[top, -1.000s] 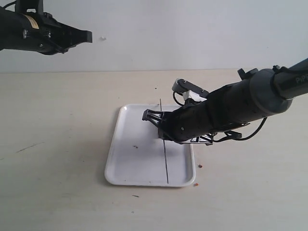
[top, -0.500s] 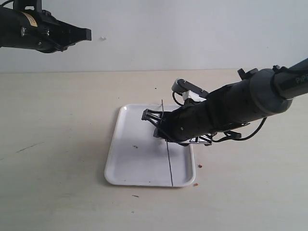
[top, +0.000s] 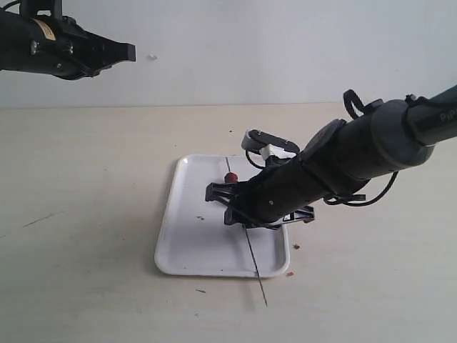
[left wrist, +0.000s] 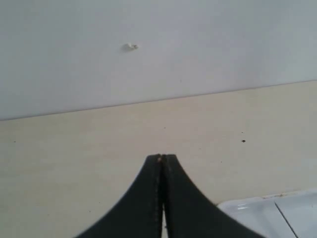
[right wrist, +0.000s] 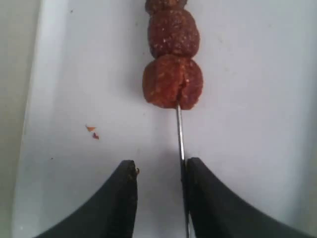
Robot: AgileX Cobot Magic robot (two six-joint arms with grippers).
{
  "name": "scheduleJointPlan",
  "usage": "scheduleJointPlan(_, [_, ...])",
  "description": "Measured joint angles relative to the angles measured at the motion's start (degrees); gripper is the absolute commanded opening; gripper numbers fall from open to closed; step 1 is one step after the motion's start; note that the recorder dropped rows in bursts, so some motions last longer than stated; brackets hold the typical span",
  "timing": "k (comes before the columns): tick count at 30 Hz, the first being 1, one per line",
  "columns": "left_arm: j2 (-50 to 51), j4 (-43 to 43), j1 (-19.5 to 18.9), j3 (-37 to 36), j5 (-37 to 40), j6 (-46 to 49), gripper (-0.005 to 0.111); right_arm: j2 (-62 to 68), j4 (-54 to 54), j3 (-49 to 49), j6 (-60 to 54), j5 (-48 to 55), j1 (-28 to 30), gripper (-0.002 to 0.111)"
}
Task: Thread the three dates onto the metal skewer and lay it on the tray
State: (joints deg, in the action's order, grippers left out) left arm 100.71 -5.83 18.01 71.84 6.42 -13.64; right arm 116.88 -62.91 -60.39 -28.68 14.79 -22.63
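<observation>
On the white tray (right wrist: pixel 257 99) lie the three dates (right wrist: pixel 173 54) on the metal skewer (right wrist: pixel 180 134), loose between the spread jaws of the right gripper (right wrist: pixel 162 166), while the left gripper (left wrist: pixel 162 158) hangs pinched closed and empty, so I think the right one only has to lift away.

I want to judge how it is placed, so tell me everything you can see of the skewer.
The skewer is a very thin, straight grey metal rod. Three wrinkled reddish-brown dates are threaded on it, packed close together. It seems to lie lengthwise on the white tray, and its bare end sticks out past the near rim over the table. The bare part runs between the fingers of the open right gripper, close along one of them; whether it touches cannot be told.
</observation>
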Motion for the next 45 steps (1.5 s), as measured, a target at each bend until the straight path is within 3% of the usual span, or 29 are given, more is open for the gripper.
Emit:
scheduleJointPlan(14, [0.0,0.0,0.0,0.0,1.8,0.0,0.000,-6.3,9.1,0.0,3.2,0.0,1.0,0.036])
scheduleJointPlan(23, [-5.7,0.0,0.0,-2.8,4.3,0.0,0.000,-14.7,15.9,0.0,3.3,0.2,6.1,0.034])
scheduleJointPlan(25, [-9.0,0.0,0.0,-5.5,2.8,0.0,0.000,-17.9,19.0,0.4,3.3,0.1,6.8,0.028])
scheduleJointPlan(30, [-20.7,0.0,0.0,-16.0,-4.9,-0.9,0.000,-28.2,23.7,6.6,3.3,-4.1,6.9,0.000])
scheduleJointPlan(40, [-51.1,-0.2,0.0,-44.5,-22.2,-1.4,0.000,-56.9,24.6,26.9,-0.6,-19.9,6.9,0.000])
scheduleJointPlan(45, [-66.7,-0.3,0.0,-54.3,-25.4,-1.4,0.000,-71.6,24.5,32.3,-0.9,-22.5,6.9,0.000])
